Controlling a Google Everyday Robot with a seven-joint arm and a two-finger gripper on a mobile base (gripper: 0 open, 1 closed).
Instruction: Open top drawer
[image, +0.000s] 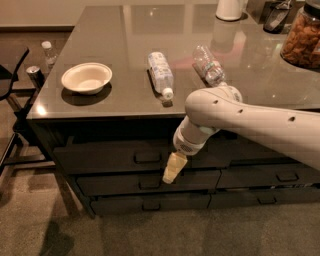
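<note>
The top drawer (105, 157) is the wide dark front just under the table's left half, and it is closed. Its small loop handle (147, 156) sits at the centre. My gripper (172, 170), pale yellow at the end of the white arm (250, 117), hangs in front of the drawer fronts. It is just right of and slightly below the handle, over the seam to the second drawer (145, 182). I cannot tell whether it touches the drawer front.
On the tabletop lie a white bowl (86, 77), a white-labelled bottle (161, 72) and a clear bottle (209, 65). A snack jar (302, 35) stands at the right edge. A chair (10, 80) and a floor bottle (47, 50) are at the left.
</note>
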